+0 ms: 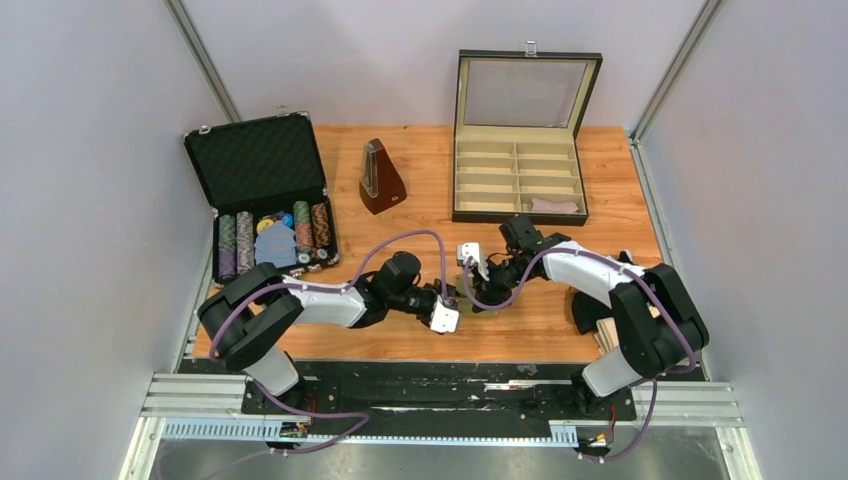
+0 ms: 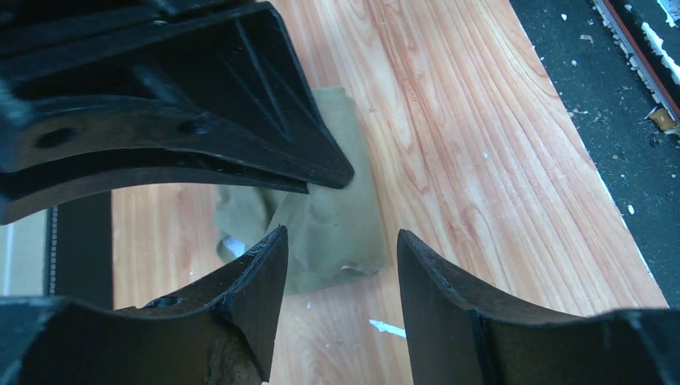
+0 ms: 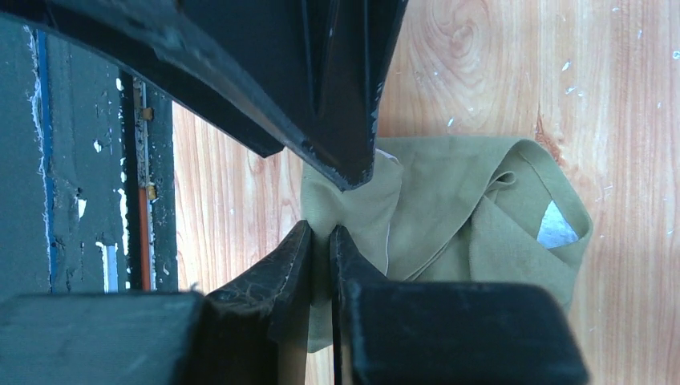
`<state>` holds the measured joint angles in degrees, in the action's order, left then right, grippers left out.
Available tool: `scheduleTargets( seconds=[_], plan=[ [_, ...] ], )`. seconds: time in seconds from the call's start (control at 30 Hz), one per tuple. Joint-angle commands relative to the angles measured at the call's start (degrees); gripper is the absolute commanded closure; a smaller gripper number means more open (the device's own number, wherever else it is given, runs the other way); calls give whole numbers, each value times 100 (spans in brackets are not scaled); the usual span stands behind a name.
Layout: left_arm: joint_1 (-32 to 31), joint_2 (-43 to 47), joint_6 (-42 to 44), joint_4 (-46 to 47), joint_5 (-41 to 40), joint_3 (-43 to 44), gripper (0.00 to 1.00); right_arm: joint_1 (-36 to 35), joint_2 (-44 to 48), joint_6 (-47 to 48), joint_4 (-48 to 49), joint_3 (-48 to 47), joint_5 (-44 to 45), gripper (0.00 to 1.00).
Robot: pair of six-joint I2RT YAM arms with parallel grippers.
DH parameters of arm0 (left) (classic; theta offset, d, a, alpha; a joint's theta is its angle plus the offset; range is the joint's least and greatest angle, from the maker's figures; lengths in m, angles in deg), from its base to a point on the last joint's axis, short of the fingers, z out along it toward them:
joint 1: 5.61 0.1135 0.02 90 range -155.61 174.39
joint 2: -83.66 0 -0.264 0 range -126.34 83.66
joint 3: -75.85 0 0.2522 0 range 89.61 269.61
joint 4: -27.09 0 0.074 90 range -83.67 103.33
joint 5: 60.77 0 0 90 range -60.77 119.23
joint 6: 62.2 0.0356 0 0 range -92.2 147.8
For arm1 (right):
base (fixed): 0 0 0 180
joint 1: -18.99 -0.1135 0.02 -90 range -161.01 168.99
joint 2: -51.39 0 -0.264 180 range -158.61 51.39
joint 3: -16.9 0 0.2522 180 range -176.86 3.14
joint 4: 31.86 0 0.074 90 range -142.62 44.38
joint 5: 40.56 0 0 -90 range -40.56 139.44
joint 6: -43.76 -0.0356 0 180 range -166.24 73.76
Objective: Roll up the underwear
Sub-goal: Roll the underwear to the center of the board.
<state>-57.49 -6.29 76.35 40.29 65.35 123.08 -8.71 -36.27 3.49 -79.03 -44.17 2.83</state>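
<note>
bright, even light falls from overhead, leaving only faint soft shadows on the table (image 1: pixel 610 190), while the left gripper (image 2: pixel 342 249) looms dark and slightly soft up close.

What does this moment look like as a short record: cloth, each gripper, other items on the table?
cloth: olive underwear, crumpled on the table
right gripper: shut on the underwear's edge
left gripper: open near the underwear, gripping nothing
other items: chip case, metronome, divided box

Metronome (image 1: pixel 382 180), chip case (image 1: pixel 255 160), divided box (image 1: pixel 517 215) line the far side.
</note>
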Motion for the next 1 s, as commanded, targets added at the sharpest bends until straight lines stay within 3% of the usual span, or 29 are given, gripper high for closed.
scheduleTargets(
  seconds=[0.0,0.2,0.4,0.5,0.63,0.7,0.73,0.8,0.87,0.97],
  plan=[
    [-144,-310,-15,1,33,293,41,28,38,-211,237,-147,-200,97],
    [-196,-689,-232,199,-273,512,51,28,9,-219,223,-145,-186,97],
    [-200,-836,-399,-27,-304,690,80,28,-37,-176,235,-156,-118,94],
    [-200,-860,-552,-507,-253,889,94,199,200,-403,294,-239,65,77],
    [-73,-950,-800,-1319,391,1248,100,869,1388,-638,621,-127,311,36],
    [7,-1147,-746,-2119,907,1669,100,1048,2163,-872,1084,143,1023,19],
    [31,-1253,-683,-2930,1078,2117,100,1063,2555,-1159,1418,354,1573,3],
    [75,-1624,-530,-4169,1463,2871,100,1086,3279,-1401,2019,832,2454,0],
    [122,-2007,-639,-4906,1763,3456,100,1089,3752,-1340,1899,1245,2695,0],
    [256,-2394,-1439,-5090,2257,3810,100,1087,4361,-1289,1504,1716,2611,0]
  ],
)
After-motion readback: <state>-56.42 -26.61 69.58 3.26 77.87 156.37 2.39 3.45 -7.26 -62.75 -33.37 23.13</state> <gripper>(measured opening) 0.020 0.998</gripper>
